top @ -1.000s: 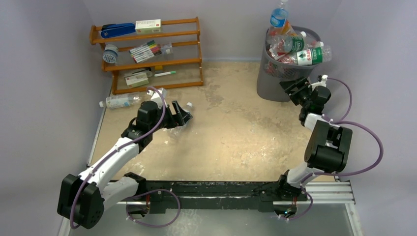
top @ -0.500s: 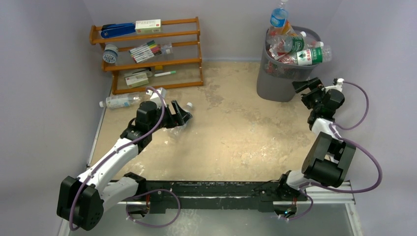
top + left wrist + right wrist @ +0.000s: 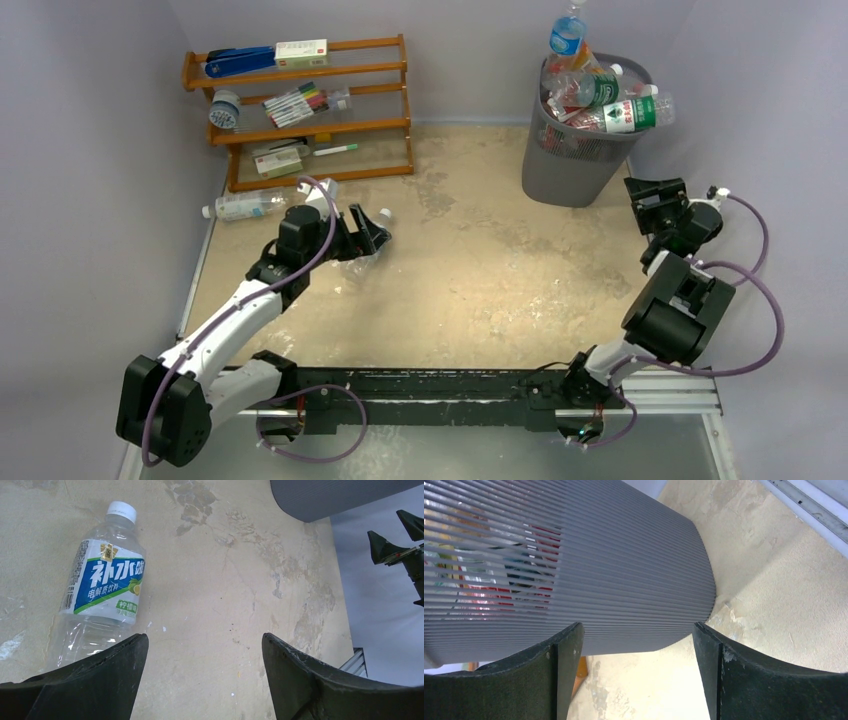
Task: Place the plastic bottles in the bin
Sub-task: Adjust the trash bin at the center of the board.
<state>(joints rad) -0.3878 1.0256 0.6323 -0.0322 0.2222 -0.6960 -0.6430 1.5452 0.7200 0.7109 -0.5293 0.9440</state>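
The bin stands at the back right, heaped over its rim with plastic bottles. One blue-labelled bottle sticks up above the heap. A clear bottle with a white cap and blue label lies on the table. My left gripper is open just over its lower end, and the bottle sits left of the gap, partly under the left finger. A second loose bottle lies by the shelf. My right gripper is open and empty, facing the bin's ribbed wall from the right.
A brown wooden shelf rack at the back left holds a blue stapler, markers and small boxes. Grey walls close in on the left, back and right. A metal rail runs along the near edge.
My right arm has drawn back from the bin's side, moving right and toward the near edge. The left arm and the bottle under it have stayed where they were.
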